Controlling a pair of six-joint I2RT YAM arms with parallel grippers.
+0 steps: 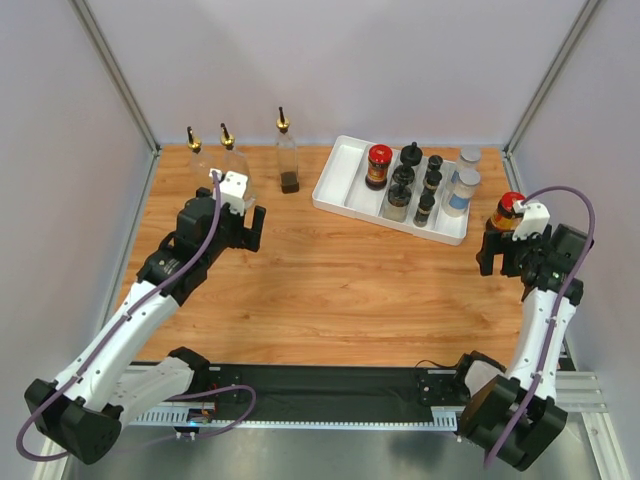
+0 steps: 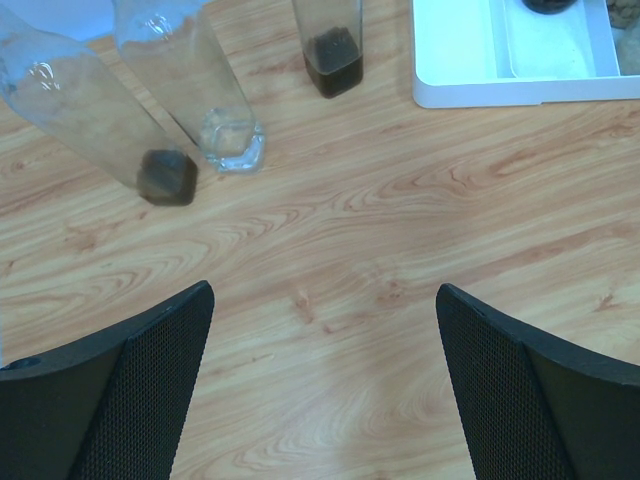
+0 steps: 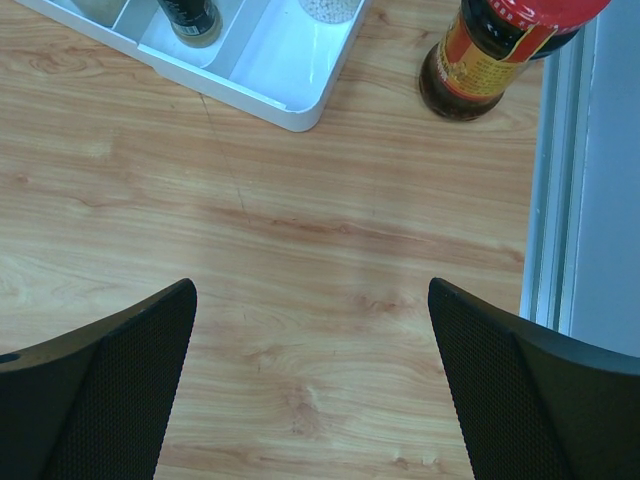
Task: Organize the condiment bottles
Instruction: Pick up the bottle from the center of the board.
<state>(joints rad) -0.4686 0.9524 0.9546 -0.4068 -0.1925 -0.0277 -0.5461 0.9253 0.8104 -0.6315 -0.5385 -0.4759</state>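
Left fingers (image 2: 110, 400) and right fingers (image 3: 90, 390) both spread wide, empty. Three tall bottles (image 1: 288, 155) stand upper left on the bench (image 1: 330, 290), jars (image 1: 403, 185) fill the tray (image 1: 345, 175) upper right, and one red-lidded jar (image 3: 485, 60) sits just right of it.

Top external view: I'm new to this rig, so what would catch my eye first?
A white divided tray sits at the back right, packed with small jars and shakers. Three tall clear pourer bottles stand in a loose group at the back left, and one red-lidded jar sits alone by the right edge, just beyond the right gripper, jaws open.
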